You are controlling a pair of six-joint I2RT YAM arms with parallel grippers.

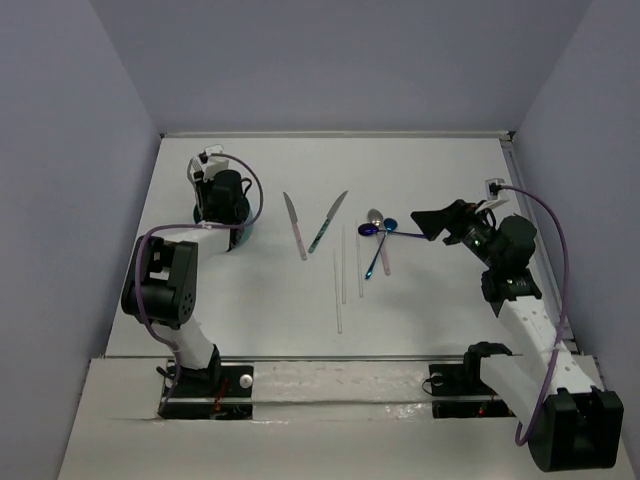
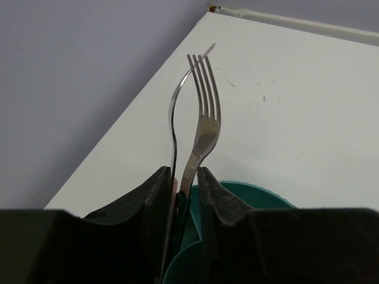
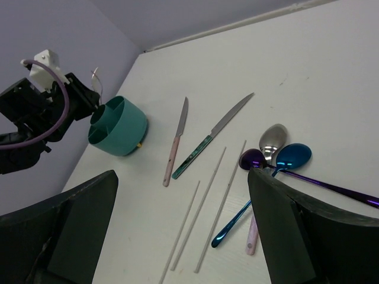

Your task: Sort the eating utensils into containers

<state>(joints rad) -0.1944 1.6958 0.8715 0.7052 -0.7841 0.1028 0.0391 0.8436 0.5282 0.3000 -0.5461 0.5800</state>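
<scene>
The teal caddy (image 1: 243,237) stands at the far left of the table. My left gripper (image 1: 222,198) hangs right over the caddy (image 2: 254,195), its jaws slightly apart. Two silver forks (image 2: 205,118) stand upright between them, tines up, lower ends down in a compartment. On the table lie a pink-handled knife (image 1: 296,228), a teal-handled knife (image 1: 327,222), three pale chopsticks (image 1: 343,272) and a silver spoon (image 1: 375,217), a blue one (image 1: 378,256) and a purple one (image 1: 369,230). My right gripper (image 1: 428,222) hovers wide open just right of the spoons (image 3: 293,157), holding nothing.
Grey walls close in the table on three sides, and the caddy (image 3: 118,127) sits close to the left edge. The knives (image 3: 176,142) and chopsticks (image 3: 201,207) lie between the two arms, mid-table.
</scene>
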